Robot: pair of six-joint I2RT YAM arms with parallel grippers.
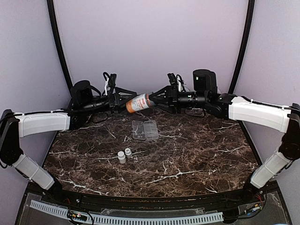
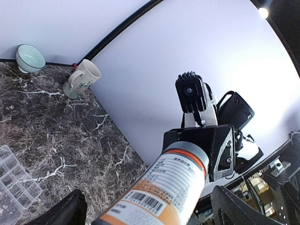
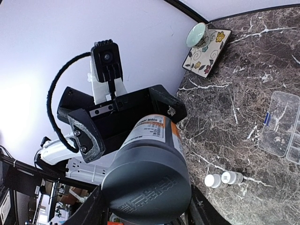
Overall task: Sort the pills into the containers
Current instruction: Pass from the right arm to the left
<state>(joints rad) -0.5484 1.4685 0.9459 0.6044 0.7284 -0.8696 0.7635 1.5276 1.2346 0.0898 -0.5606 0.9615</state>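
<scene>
The flat clear plastic pill box (image 1: 144, 130) lies on the dark veined marble tabletop (image 1: 201, 154), its lid seemingly folded open beside the compartments. Any pills in it are too small for me to make out. On the side of the box nearer the arms' bases, and a little to its left, two small white bottles (image 1: 122, 157) stand upright close together. Above and just behind the box, a round orange plastic bottle (image 1: 139, 103) with a white label hangs on its side in the air. The right gripper (image 1: 153, 101) is clamped on its grey cap (image 3: 147, 187). The left gripper (image 1: 125, 105) sits round the bottle's other end with its jaws wide apart, a gap showing on each side.
</scene>
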